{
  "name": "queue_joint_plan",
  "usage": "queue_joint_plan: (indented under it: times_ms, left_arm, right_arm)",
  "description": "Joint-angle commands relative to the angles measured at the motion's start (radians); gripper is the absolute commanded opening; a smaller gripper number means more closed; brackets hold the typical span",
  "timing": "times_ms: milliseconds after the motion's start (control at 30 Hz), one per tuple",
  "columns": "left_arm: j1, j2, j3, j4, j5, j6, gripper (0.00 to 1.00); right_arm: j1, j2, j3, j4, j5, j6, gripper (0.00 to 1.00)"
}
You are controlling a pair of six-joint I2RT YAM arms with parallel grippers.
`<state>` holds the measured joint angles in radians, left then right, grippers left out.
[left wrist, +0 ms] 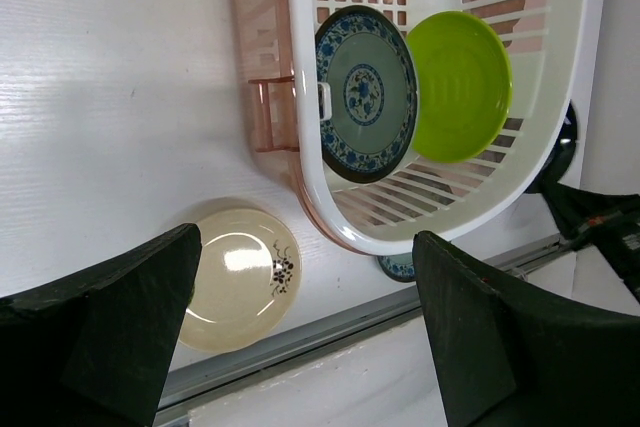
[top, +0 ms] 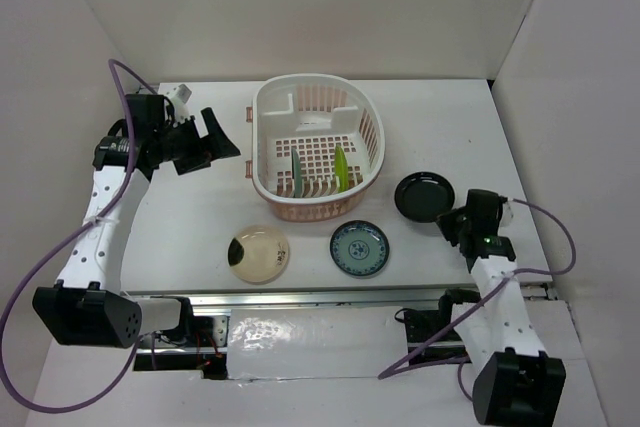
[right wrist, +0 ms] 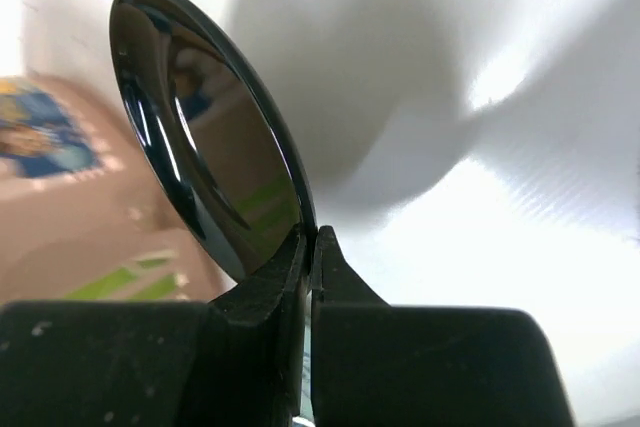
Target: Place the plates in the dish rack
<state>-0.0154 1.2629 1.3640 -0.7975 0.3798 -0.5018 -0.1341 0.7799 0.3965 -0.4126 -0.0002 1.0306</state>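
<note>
The dish rack [top: 268,105] stands at the back middle of the table. A teal patterned plate [top: 296,173] and a lime-green plate [top: 341,167] stand upright inside it. In the left wrist view those are the teal plate [left wrist: 365,95] and the lime plate [left wrist: 460,85], inside the rack [left wrist: 560,77]. A tan plate [top: 260,253] and a second teal plate [top: 359,247] lie flat in front of the rack. My right gripper [top: 449,219] is shut on the near rim of the black plate [top: 424,196]; up close the jaws [right wrist: 308,237] pinch the plate's [right wrist: 210,137] edge. My left gripper [top: 218,143] hangs open to the left of the rack.
White walls close in the table on the left, back and right. A metal rail [top: 330,297] runs along the near edge by the arm bases. In the left wrist view the tan plate [left wrist: 235,277] shows between my wide-apart fingers [left wrist: 130,317].
</note>
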Motion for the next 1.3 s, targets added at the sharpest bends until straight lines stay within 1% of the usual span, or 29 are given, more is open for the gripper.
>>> queue_joint_plan:
  times_ms: [0,133,167,200,233,267,300,333,367,400,433,467,500,533,567,600,633,667,700,733,767,800,833,867,900,967,1267]
  left_arm:
    - [0.006,-0.037,0.041,0.024,0.002,0.005,0.99]
    - [0.005,-0.054,0.032,0.026,-0.044,-0.006,0.99]
    - [0.005,-0.06,0.029,0.032,-0.047,-0.006,0.99]
    - [0.005,-0.065,0.032,0.032,-0.048,-0.009,0.99]
    - [0.005,-0.062,0.04,0.027,-0.051,-0.014,0.99]
    - [0.005,-0.06,0.044,0.024,-0.056,-0.017,0.99]
    - [0.006,-0.06,0.046,0.023,-0.061,-0.02,0.99]
    - [0.005,-0.06,0.047,0.02,-0.064,-0.021,0.99]
    - [0.005,-0.063,0.049,0.02,-0.079,-0.032,0.99]
    - [0.006,-0.065,0.044,0.017,-0.09,-0.037,0.99]
    - [0.006,-0.069,0.043,0.02,-0.097,-0.038,0.99]
    - [0.006,-0.076,0.041,0.017,-0.105,-0.04,0.99]
    - [0.008,-0.08,0.041,0.012,-0.11,-0.04,0.99]
    - [0.009,-0.08,0.049,0.008,-0.113,-0.038,0.99]
    - [0.011,-0.083,0.052,0.003,-0.117,-0.035,0.99]
    - [0.012,-0.083,0.055,-0.002,-0.12,-0.035,0.99]
    - [0.011,-0.085,0.058,-0.005,-0.125,-0.034,0.99]
    - [0.012,-0.086,0.063,-0.008,-0.13,-0.03,0.99]
    - [0.014,-0.085,0.064,-0.011,-0.133,-0.029,0.99]
    - [0.014,-0.086,0.064,-0.012,-0.134,-0.027,0.99]
    - [0.012,-0.086,0.063,-0.011,-0.133,-0.026,0.99]
    - [0.014,-0.088,0.058,-0.011,-0.134,-0.026,0.99]
    - [0.014,-0.089,0.049,-0.008,-0.136,-0.026,0.99]
    - [0.012,-0.091,0.044,-0.005,-0.134,-0.026,0.99]
    - [0.012,-0.094,0.038,-0.002,-0.134,-0.024,0.99]
    - [0.012,-0.094,0.03,-0.003,-0.131,-0.023,0.99]
    - [0.014,-0.086,0.05,-0.008,-0.124,-0.026,0.99]
  right_arm:
    - [-0.021,-0.085,0.172,-0.158,0.097,-0.07,0.0]
    - [-0.001,-0.145,0.375,-0.27,0.143,-0.124,0.0]
    - [0.013,-0.146,0.457,-0.282,0.155,-0.135,0.0]
    - [0.043,-0.142,0.505,-0.302,0.176,-0.148,0.0]
    - [0.094,-0.11,0.604,-0.331,0.196,-0.174,0.0]
    - [0.094,-0.081,0.655,-0.331,0.197,-0.187,0.0]
    - [0.17,-0.052,0.712,-0.359,0.201,-0.204,0.0]
    - [0.215,0.026,0.766,-0.371,0.212,-0.23,0.0]
    - [0.269,0.071,0.88,-0.391,0.238,-0.234,0.0]
    - [0.333,0.114,0.945,-0.446,0.28,-0.228,0.0]
    - [0.476,0.21,1.002,-0.474,0.412,-0.222,0.0]
    - [0.551,0.258,1.104,-0.53,0.49,-0.212,0.0]
    - [0.62,0.304,1.154,-0.56,0.561,-0.204,0.0]
    - [0.716,0.408,1.256,-0.593,0.665,-0.189,0.0]
    - [0.755,0.462,1.304,-0.659,0.705,-0.175,0.0]
    - [0.815,0.558,1.355,-0.689,0.739,-0.156,0.0]
    - [0.843,0.603,1.446,-0.721,0.771,-0.15,0.0]
    - [0.869,0.646,1.485,-0.771,0.834,-0.142,0.0]
    - [0.89,0.726,1.528,-0.797,0.864,-0.129,0.0]
    - [0.928,0.764,1.609,-0.824,0.888,-0.118,0.0]
    - [0.942,0.806,1.648,-0.88,0.929,-0.112,0.0]
    - [0.958,0.882,1.691,-0.909,0.951,-0.097,0.0]
    - [0.984,0.915,1.758,-0.934,0.966,-0.09,0.0]
    - [0.996,0.979,1.785,-0.965,0.995,-0.09,0.0]
    - [1.005,1.013,1.838,-0.986,1.009,-0.086,0.0]
    - [1.018,1.061,1.866,-1.031,1.026,-0.076,0.0]
    - [1.041,1.101,1.74,-1.029,1.033,-0.044,0.0]
